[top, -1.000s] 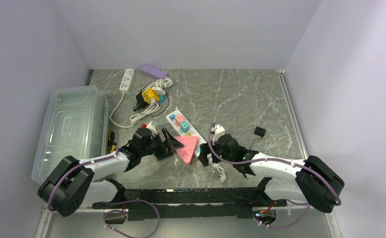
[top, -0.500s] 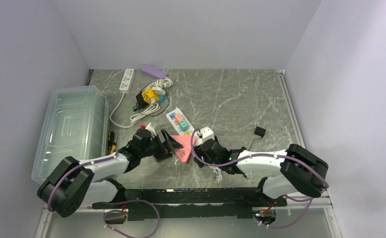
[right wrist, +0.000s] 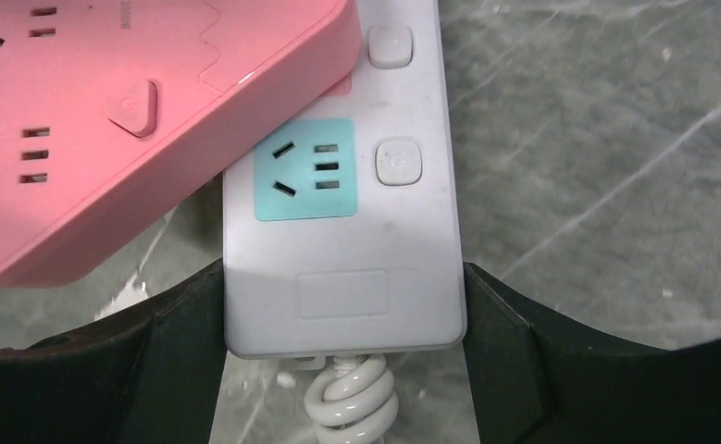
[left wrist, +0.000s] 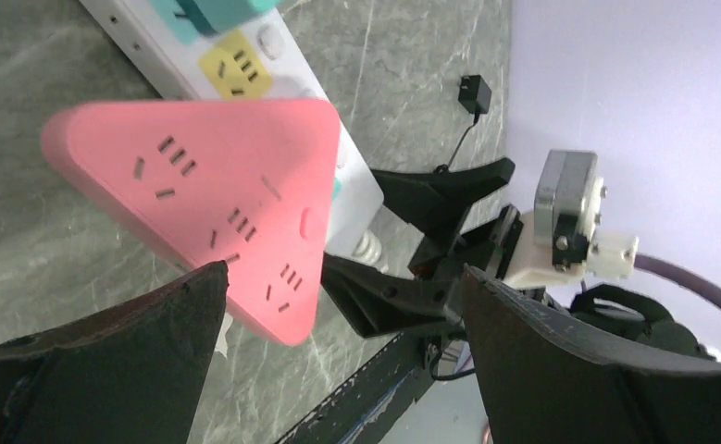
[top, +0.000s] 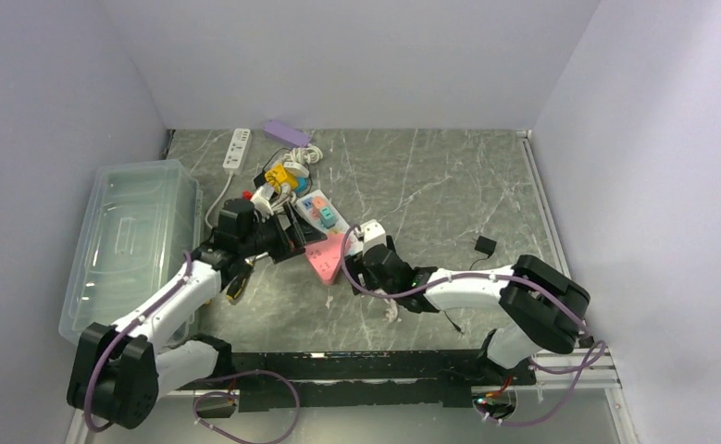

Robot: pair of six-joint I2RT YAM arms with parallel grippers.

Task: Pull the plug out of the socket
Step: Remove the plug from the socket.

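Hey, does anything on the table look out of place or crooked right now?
Yes: the pink triangular socket lies skewed across the white power strip, covering part of it. The right gripper brackets the strip's cord end.

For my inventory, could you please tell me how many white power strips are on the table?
2. A plain strip lies at the back left; a coloured-socket strip lies centrally, partly under the pink adaptor. The cable tangle may hide more.

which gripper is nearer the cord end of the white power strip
Right. The right gripper clasps the white power strip at its cord end; the left gripper faces the pink socket, farther off.
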